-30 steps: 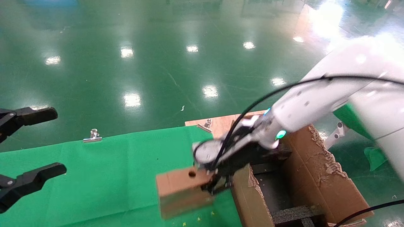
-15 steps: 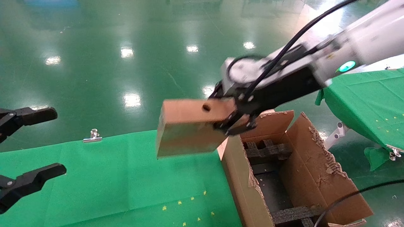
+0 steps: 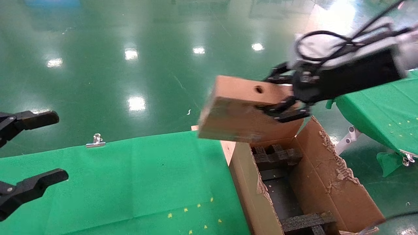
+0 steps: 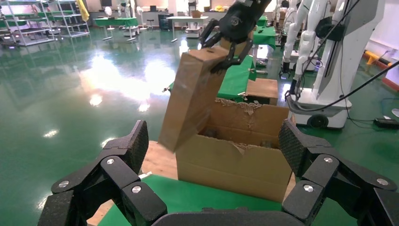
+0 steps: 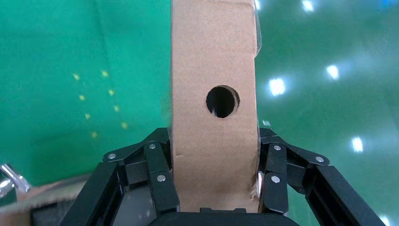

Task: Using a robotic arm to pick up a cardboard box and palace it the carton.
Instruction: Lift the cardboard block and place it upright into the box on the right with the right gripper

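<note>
The small brown cardboard box (image 3: 238, 111), with a round hole in its upper face, hangs tilted in the air above the far left corner of the carton (image 3: 329, 182). My right gripper (image 3: 282, 102), on the robotic arm, is shut on the box's right end. In the right wrist view the black fingers (image 5: 160, 174) press both sides of the box (image 5: 214, 61). The carton stands open with ragged flaps and black foam (image 3: 277, 156) inside. My left gripper (image 3: 32, 150) stays open at the left edge, holding nothing. The left wrist view shows the box (image 4: 193, 94) above the carton (image 4: 235, 165).
A green cloth covers the table (image 3: 130, 182) left of the carton, with a metal clip (image 3: 95, 141) on its far edge. A second green-covered table (image 3: 378, 111) stands at the right. White robot bodies (image 4: 339, 56) stand behind the carton in the left wrist view.
My right gripper lifted the cardboard box off the green table and carried it up and to the right, to above the carton's far left corner. The left gripper has not moved.
</note>
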Motion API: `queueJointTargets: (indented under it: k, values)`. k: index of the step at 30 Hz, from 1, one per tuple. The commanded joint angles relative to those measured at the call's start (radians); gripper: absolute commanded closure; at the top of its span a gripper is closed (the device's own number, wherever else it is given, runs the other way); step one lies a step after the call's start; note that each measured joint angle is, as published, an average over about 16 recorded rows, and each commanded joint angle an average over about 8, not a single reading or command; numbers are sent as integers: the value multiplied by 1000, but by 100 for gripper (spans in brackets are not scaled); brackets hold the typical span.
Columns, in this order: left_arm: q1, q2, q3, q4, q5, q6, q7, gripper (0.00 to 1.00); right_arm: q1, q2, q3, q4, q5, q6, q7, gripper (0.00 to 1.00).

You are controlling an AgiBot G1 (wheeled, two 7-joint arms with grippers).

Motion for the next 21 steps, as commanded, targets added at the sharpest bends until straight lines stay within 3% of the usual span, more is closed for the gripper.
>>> queueJointTargets:
  k: [1,13,21]
  values:
    - [0,0,0,0,0,0,0,0,15,37,-9,-9,-2,0,-1,100]
    - [0,0,0,0,0,0,0,0,60,261,-113,23,-90,-1,30,100]
    - [0,0,0,0,0,0,0,0,43,368,-160,61,-74,11,68,100]
